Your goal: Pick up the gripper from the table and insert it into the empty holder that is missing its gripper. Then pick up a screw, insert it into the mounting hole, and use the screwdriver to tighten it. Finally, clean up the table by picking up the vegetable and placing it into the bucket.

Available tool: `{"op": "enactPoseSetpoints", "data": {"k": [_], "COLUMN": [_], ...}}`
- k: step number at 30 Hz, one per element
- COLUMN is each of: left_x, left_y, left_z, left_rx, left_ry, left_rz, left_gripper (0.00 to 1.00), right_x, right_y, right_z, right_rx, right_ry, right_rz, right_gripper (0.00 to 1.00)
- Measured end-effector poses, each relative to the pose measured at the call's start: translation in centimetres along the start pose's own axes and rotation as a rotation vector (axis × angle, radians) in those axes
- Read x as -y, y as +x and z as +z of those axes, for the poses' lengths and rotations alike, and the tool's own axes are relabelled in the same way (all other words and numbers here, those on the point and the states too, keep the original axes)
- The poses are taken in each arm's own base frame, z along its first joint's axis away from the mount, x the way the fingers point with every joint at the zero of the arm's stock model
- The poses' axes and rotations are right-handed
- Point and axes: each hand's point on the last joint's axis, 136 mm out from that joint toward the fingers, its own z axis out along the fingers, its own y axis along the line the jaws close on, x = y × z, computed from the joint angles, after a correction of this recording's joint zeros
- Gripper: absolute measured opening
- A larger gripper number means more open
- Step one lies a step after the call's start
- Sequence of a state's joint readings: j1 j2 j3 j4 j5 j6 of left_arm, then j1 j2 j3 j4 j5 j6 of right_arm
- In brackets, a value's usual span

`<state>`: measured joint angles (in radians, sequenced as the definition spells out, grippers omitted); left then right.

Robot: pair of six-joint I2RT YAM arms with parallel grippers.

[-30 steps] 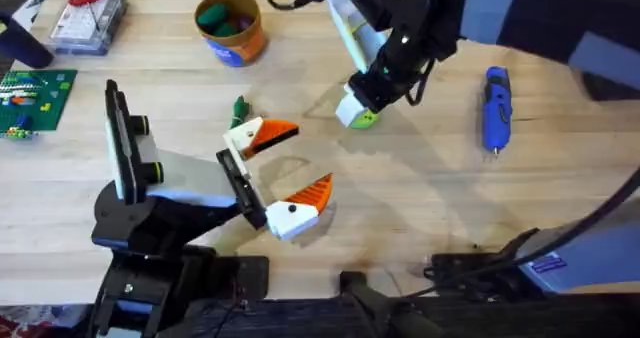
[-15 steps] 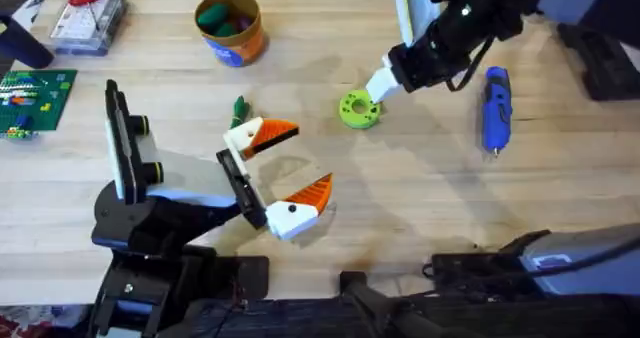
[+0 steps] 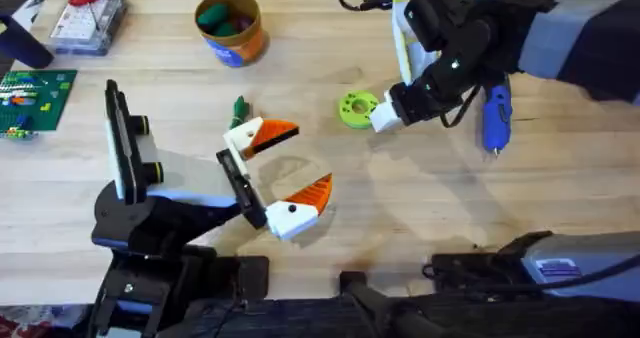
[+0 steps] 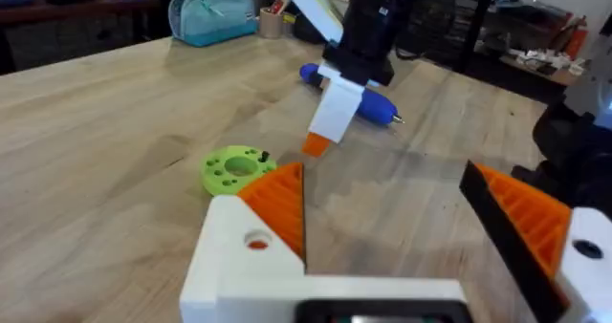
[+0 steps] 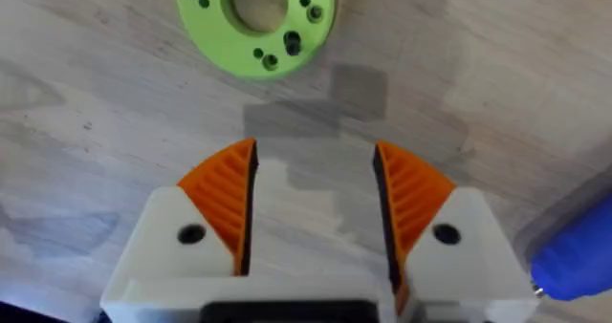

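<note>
Above the table (image 3: 420,218), the right gripper (image 3: 383,121) is held with fingers apart and empty, just beside a green ring (image 3: 357,109). The screwdriver (image 3: 496,108) lies nearby. The left gripper (image 3: 290,175) is spread wide, near the vegetable (image 3: 239,108); the bucket (image 3: 231,26) stands farther back.

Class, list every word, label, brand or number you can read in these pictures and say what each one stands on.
No text can be read here.
Clear parts box: printing too small to read.
Green circuit board: markings too small to read.
Label at the table's near edge: blurred.
</note>
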<state>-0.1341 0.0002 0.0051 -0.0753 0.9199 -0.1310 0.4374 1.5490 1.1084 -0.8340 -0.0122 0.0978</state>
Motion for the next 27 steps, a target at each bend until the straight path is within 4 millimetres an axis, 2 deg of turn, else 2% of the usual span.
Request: {"op": "enactPoseSetpoints", "data": {"k": [6, 15, 27], "left_x": [0.0, 0.0, 0.0], "left_y": [0.0, 0.0, 0.0], "left_z": [0.0, 0.0, 0.0], "left_rx": [0.0, 0.0, 0.0], "left_ry": [0.0, 0.0, 0.0], "left_rz": [0.0, 0.0, 0.0], "left_gripper": [0.99, 0.99, 0.99], "right_x": [-0.1, -0.2, -0.2], "right_y": [-1.4, -2.0, -2.9], "right_z": [0.1, 0.1, 1.3], "right_rx": [0.062, 0.084, 0.093], "right_ry": [-0.006, -0.008, -0.009], "right_rz": [0.0, -0.004, -0.005], "right_gripper": [0.662, 0.662, 0.662]}}
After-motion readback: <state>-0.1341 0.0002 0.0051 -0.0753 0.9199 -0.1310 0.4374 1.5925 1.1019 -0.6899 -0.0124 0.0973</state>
